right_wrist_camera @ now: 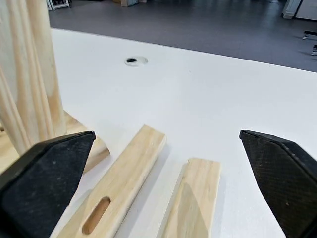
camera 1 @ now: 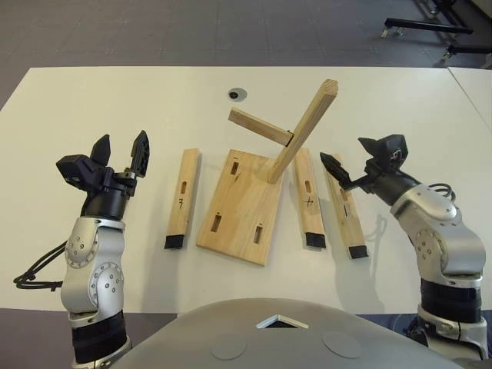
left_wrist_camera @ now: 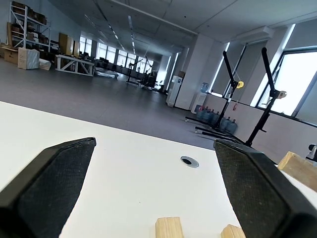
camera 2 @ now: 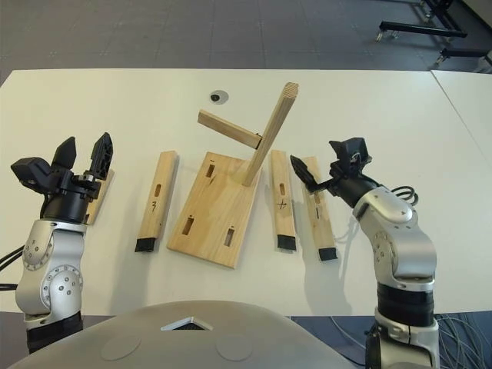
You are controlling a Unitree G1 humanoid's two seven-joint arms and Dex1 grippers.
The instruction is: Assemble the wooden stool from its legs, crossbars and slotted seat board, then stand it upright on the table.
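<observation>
Reach favours the black two-finger right gripper (camera 1: 350,159), spread wide and empty: the pale wooden leg with a black-capped foot (camera 1: 347,223) lies just beneath it, long axis running from its fingertips back toward the robot. The left gripper (camera 1: 121,148), also spread and empty, is well apart.

The white table (camera 1: 92,115) is big and flat. A wooden board (camera 1: 231,223) with small slots lies flat in the middle. At 9 o'clock from the board lies a leg (camera 1: 183,198), just beside it. Farther out at 9 o'clock is another piece of wood (camera 2: 98,198), partly hidden. At 3 o'clock lie a second leg (camera 1: 309,201) and a third leg (camera 1: 350,227), side by side. Their black ends point to 6 o'clock. At 12 o'clock, well apart, is a small round hole (camera 1: 237,94).
</observation>
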